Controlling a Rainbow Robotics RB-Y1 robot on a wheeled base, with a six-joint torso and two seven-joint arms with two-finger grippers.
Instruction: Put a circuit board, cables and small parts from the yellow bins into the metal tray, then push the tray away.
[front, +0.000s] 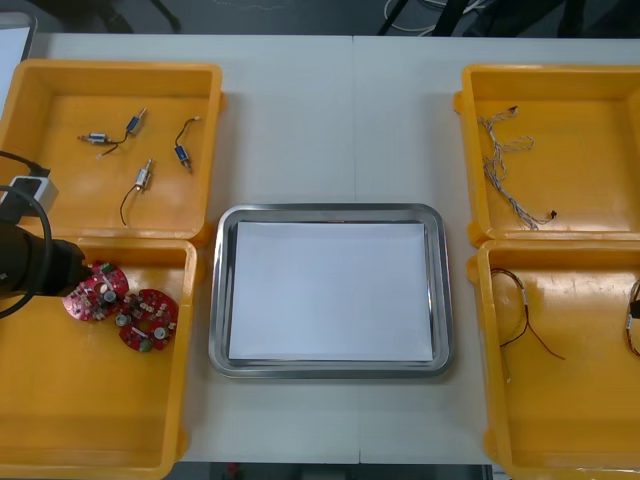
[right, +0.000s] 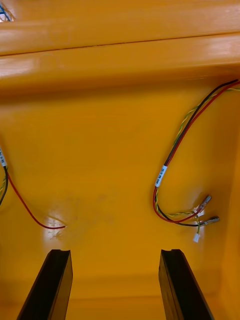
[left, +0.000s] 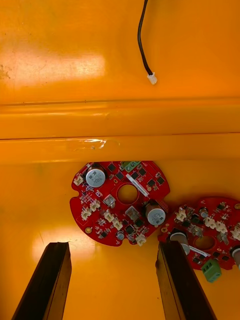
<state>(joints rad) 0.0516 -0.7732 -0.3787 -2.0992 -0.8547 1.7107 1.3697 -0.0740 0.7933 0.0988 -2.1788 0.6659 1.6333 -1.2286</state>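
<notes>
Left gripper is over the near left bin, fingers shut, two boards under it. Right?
One thing is off: the left gripper is open, not shut. The left wrist view shows its fingers standing apart with nothing between them. The rest holds: it is over the near left bin, with two boards under it.

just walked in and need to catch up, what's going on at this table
The left hand hovers open over a round red circuit board in the near left yellow bin, holding nothing. The right hand is open above the red and yellow cables in the near right yellow bin. The metal tray between them has no parts in it yet.
</notes>
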